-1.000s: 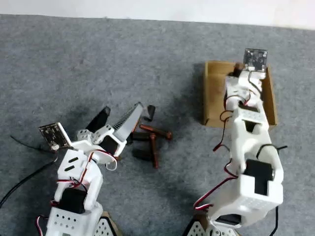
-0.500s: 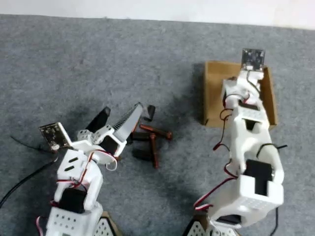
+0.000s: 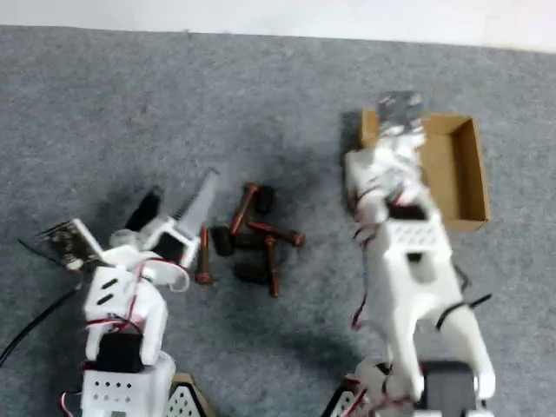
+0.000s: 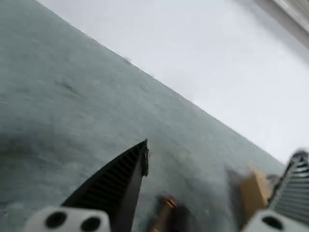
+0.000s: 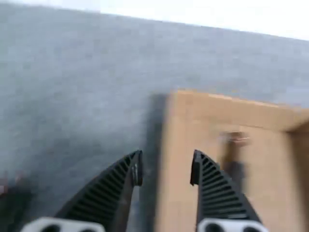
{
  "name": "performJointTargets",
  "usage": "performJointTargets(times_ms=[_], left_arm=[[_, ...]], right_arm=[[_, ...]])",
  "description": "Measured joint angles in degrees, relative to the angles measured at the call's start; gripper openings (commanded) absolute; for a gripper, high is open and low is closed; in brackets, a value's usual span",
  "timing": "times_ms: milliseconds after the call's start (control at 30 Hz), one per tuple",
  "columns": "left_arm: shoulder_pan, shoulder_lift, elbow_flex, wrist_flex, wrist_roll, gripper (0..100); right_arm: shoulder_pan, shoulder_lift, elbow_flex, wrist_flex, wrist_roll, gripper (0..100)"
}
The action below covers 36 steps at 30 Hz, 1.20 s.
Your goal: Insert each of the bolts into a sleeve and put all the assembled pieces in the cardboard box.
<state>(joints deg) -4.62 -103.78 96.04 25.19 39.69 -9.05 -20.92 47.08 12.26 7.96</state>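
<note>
Several brown bolts (image 3: 273, 234) and black sleeves (image 3: 223, 241) lie loose on the grey mat at the middle. One bolt (image 3: 202, 254) lies right beside my left arm. My left gripper (image 3: 184, 185) stands open just left of the pile; in its wrist view the left gripper (image 4: 219, 162) spans a bolt end (image 4: 164, 207) and the distant box (image 4: 253, 191). The cardboard box (image 3: 479, 174) sits at the back right. My right gripper (image 5: 165, 168) is open, straddling the box's near left wall (image 5: 166, 145). A blurred dark piece (image 5: 234, 150) lies inside the box.
The right arm (image 3: 408, 234) covers the box's left part in the high view. Grey mat stretches free behind the pile and to the far left (image 3: 130, 95). A white wall strip runs along the back.
My left arm swung left and drew back from the pile, uncovering a bolt. The right arm moved left from over the box to its left edge.
</note>
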Motion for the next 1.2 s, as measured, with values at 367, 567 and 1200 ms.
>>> performJointTargets(times_ms=[367,567,1200], left_arm=[[-1.14,0.00,0.00,0.00,0.00,40],[-1.14,0.00,0.00,0.00,0.00,40],[-1.14,0.00,0.00,0.00,0.00,40]], right_arm=[[-24.79,-7.47,13.71,0.09,-0.62,14.6],[-26.46,-1.41,11.43,0.97,-12.31,14.6],[-24.70,35.25,-23.47,13.10,-18.64,14.6]])
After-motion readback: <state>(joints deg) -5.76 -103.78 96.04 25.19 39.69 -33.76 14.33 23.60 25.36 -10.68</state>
